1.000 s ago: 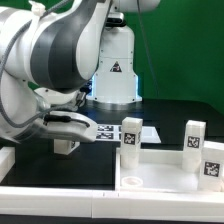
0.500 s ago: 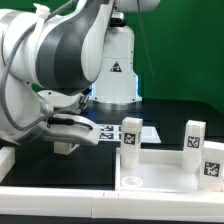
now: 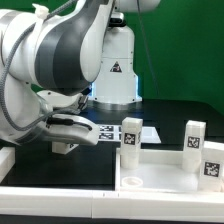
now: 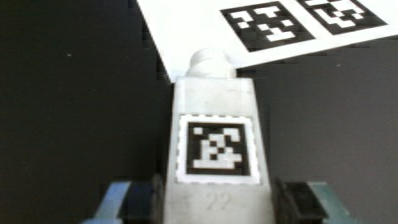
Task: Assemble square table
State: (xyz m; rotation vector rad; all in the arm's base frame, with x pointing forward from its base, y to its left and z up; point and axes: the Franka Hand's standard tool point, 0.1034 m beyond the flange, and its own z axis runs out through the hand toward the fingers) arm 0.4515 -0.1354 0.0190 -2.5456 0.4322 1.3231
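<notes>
In the wrist view a white plastic table leg (image 4: 214, 130) fills the middle of the frame: a blocky, square-sided body with a narrower rounded peg at its far end and a black-and-white square tag on its upper face. It lies flat on the matte black worktop (image 4: 71, 90). The tool (image 4: 214, 200) straddles the leg's near end, one grey finger (image 4: 121, 200) on each side; the fingers stand narrow, close against the leg's flanks, but whether they already press on it I cannot tell. Just beyond the peg lies the thin flat marker board (image 4: 231, 30), its smooth white surface printed with tags, in the upper right of that frame.

In the exterior view the arm's glossy white and grey shell fills the upper left, with the tool (image 3: 66, 140) low over the worktop at centre left. In the lower right sits the square table top (image 3: 165, 165), a white tray with a raised rim. Three more tagged legs stand upright by it: one (image 3: 131, 133) at frame centre, one (image 3: 194, 136) further right, one (image 3: 212, 160) at the right edge.
</notes>
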